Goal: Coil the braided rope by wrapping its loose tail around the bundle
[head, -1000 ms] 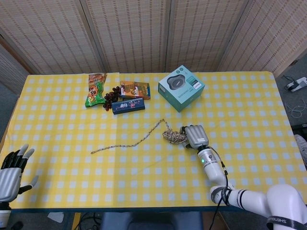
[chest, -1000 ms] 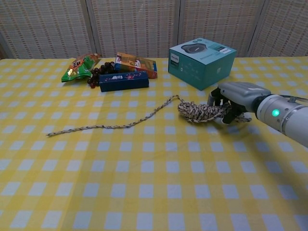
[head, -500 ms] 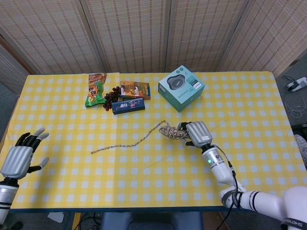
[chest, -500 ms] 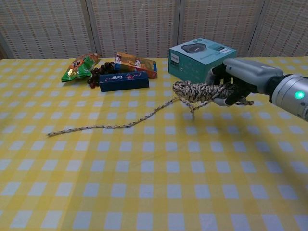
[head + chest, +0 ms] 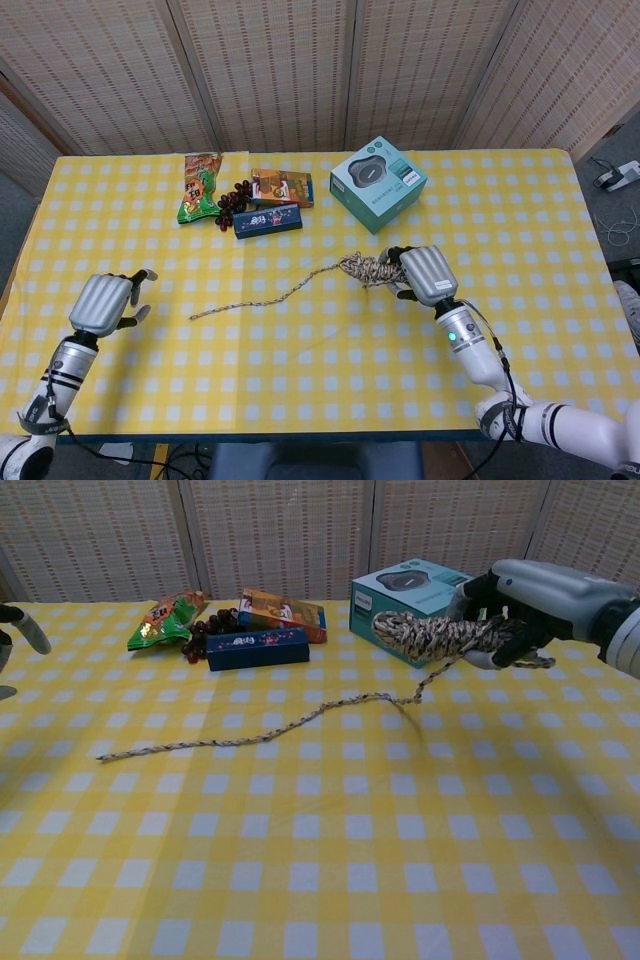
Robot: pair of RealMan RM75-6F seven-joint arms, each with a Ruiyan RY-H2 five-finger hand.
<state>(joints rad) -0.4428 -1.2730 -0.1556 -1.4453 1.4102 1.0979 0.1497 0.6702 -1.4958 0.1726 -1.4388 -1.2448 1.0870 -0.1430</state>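
My right hand (image 5: 425,275) grips the coiled bundle (image 5: 365,268) of braided rope and holds it above the yellow checked table (image 5: 500,210). In the chest view the bundle (image 5: 435,635) sticks out leftward from the right hand (image 5: 525,605), in front of the teal box. The loose tail (image 5: 250,738) hangs down from the bundle and lies on the cloth, running left to its end (image 5: 193,317). My left hand (image 5: 102,303) hovers over the table's left side, near the rope's left end, holding nothing. Only its fingers (image 5: 25,630) show at the chest view's left edge.
A teal box (image 5: 378,185) stands behind the bundle. Further left at the back lie a blue box (image 5: 267,221), an orange box (image 5: 282,187), a green snack bag (image 5: 198,188) and a dark cluster of small round things (image 5: 233,198). Folding screens stand behind the table.
My right hand has lifted the bundle off the cloth and raised it, pulling the near part of the tail up. The left hand has come in from the front left corner over the table.
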